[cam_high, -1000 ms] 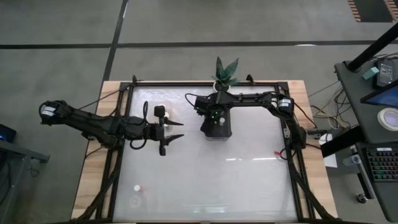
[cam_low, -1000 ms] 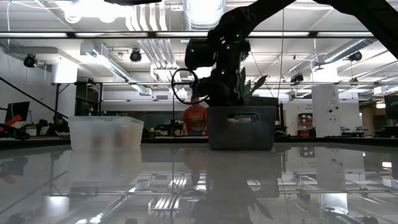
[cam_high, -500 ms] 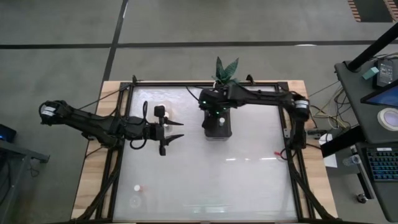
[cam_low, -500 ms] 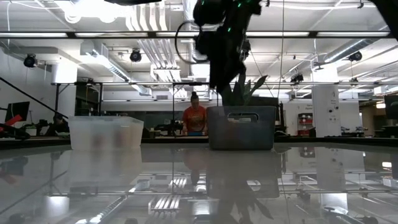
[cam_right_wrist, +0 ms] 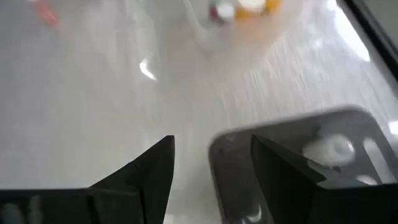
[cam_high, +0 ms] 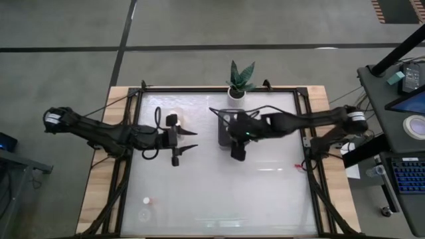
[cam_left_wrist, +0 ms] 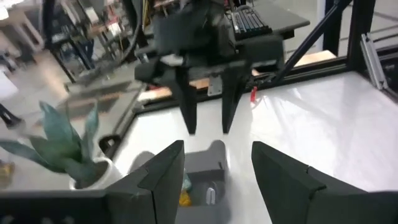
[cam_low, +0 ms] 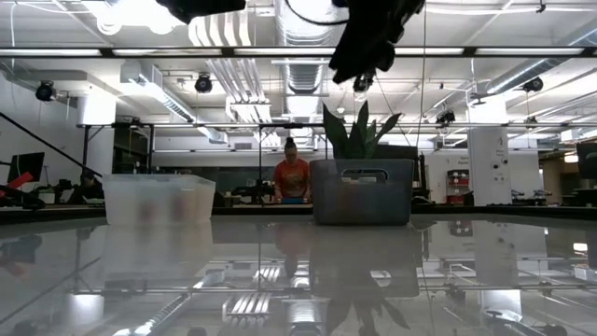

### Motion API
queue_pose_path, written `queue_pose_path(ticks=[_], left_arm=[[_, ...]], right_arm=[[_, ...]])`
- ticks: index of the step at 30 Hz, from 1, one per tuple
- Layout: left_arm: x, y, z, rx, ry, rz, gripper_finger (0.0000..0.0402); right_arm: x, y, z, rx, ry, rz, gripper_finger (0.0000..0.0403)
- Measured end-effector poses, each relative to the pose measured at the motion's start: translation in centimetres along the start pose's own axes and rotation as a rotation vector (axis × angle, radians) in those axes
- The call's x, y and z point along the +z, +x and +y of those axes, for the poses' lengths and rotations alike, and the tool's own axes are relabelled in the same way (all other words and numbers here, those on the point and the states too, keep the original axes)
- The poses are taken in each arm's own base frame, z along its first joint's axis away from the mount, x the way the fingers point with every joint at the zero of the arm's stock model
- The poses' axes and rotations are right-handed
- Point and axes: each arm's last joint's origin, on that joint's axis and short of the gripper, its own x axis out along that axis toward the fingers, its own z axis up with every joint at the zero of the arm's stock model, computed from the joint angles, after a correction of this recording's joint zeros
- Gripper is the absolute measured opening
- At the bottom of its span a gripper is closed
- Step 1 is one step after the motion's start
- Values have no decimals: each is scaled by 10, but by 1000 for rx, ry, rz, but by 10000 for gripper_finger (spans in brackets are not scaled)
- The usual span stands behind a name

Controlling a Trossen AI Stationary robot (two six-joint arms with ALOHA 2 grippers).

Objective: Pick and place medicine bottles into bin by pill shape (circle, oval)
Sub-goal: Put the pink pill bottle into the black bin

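One small white-capped bottle (cam_high: 146,200) stands alone near the surface's (cam_high: 265,199) front-left corner; it looks light, rigid and smooth, likely to tip, best pinched across its round body. The grey bin (cam_high: 226,126) holds others. The right hand (cam_high: 237,154) hangs empty, fingers apart, beside the bin. The left hand (cam_high: 189,139) waits, parted and empty, near the clear bin (cam_low: 159,199).

My overhead camera looks straight down; my low one looks level across the table; both share the grey bin (cam_high: 229,126) (cam_low: 361,190).
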Motion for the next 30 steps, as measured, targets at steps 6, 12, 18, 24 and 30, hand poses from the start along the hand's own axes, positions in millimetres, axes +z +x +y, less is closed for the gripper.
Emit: queue_pose_path(ticks=[6, 12, 18, 24, 30], left_arm=[[-7, 10, -5, -6, -130, 45, 173], [-12, 16, -9, -11, -298, 74, 173], [-14, 14, -12, -108, -554, 122, 173], [-9, 5, -22, -318, -1003, 370, 173], [-7, -13, -57, -509, -1293, 653, 173]], right_arm=[[-19, -9, 7, 49, -113, -194, 203], [-42, -16, 2, 63, -170, -348, 203], [-64, -20, -3, 55, -251, -472, 203], [-72, -24, -5, 42, -306, -588, 203], [-75, -27, -6, 36, -332, -589, 203]])
